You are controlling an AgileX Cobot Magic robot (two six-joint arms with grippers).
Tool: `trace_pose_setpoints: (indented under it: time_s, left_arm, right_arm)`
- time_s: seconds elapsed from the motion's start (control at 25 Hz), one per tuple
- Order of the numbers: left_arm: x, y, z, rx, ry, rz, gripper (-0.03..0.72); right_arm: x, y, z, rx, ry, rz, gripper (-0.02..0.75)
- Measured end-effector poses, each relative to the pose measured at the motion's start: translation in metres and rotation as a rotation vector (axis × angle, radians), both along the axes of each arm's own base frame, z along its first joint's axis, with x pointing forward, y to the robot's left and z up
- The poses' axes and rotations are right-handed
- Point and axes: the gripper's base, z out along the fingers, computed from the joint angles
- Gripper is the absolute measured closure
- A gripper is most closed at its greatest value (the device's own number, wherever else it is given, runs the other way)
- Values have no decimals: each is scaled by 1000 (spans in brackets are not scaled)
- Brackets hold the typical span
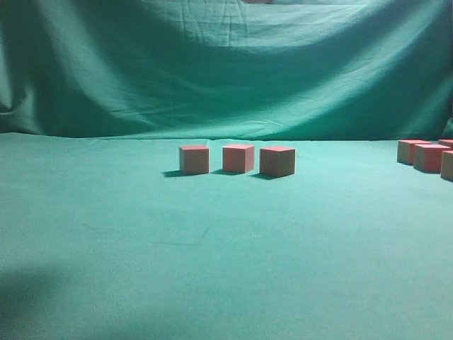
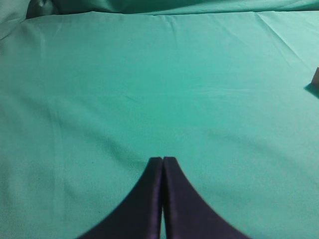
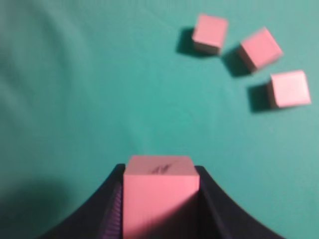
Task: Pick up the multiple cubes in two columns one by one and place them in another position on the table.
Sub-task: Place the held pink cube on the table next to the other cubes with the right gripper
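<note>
**Pink cube pinched, three in a row**

Right tool [image 3: 159, 199] pinches one pink cube [image 3: 158, 191] — sharp-edged, faint mark on top. Three cubes [image 1: 238, 159] line the green cloth surface [image 1: 212, 269]; more sit far right. Left tool [image 2: 162, 160] pressed together — wrinkled green curtain [image 1: 226, 64] behind.

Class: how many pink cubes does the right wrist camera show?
4. One small pink cube is clamped in the right gripper; three cubes lie apart on the green cloth table, upper right. More may lie off-frame.

Pink cubes [image 1: 238, 158], green table [image 1: 212, 269]
</note>
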Motion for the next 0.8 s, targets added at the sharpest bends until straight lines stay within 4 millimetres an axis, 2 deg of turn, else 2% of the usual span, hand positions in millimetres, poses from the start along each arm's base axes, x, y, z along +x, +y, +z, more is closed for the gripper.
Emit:
trace_pose_setpoints:
  time_s: [0.2,0.4,0.64,0.8]
  left_arm:
    - [0,0,0,0,0,0,688]
    - [0,0,0,0,0,0,688]
    - [0,0,0,0,0,0,688]
    - [0,0,0,0,0,0,688]
  right_arm:
    - [6,49,-7,-4,12,83,475]
    - [15,98,-39,-40,75,79,475]
    - [51,114,-73,-173,89,-257,475]
    - [63,122,-95,-249,110,-332,475]
